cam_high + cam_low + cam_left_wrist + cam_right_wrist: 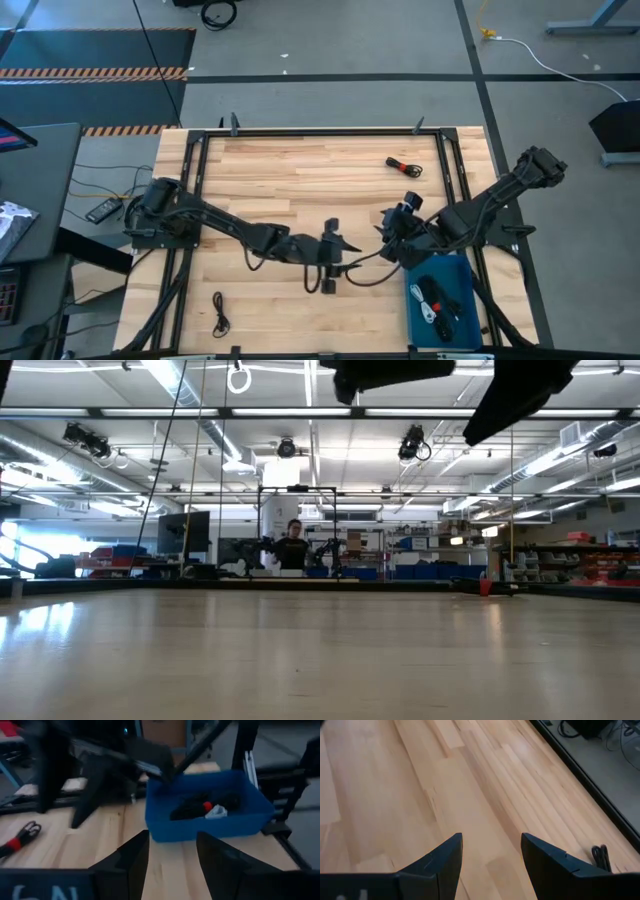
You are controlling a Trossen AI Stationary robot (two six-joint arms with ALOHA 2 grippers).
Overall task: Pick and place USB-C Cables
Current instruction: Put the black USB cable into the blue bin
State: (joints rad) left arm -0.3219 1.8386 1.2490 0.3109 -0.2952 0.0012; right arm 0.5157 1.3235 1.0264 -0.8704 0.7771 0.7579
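Some cables [433, 298] lie in the tray [470, 268] at the table's [290, 170] right front corner.

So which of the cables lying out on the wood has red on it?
The small black cable bundle with red bands near the table's far right. The other loose one, the thin all-black cable at the near left edge, has no red.

We are in a big industrial lab or workshop: long ceiling light strips [420, 412], exposed ducts [215, 435], and shelves of bins [590, 560] behind the wooden surface [300, 170]. Hazard-striped tape [95, 72] marks the grey concrete floor [330, 45], and a person [292, 547] stands at far benches.
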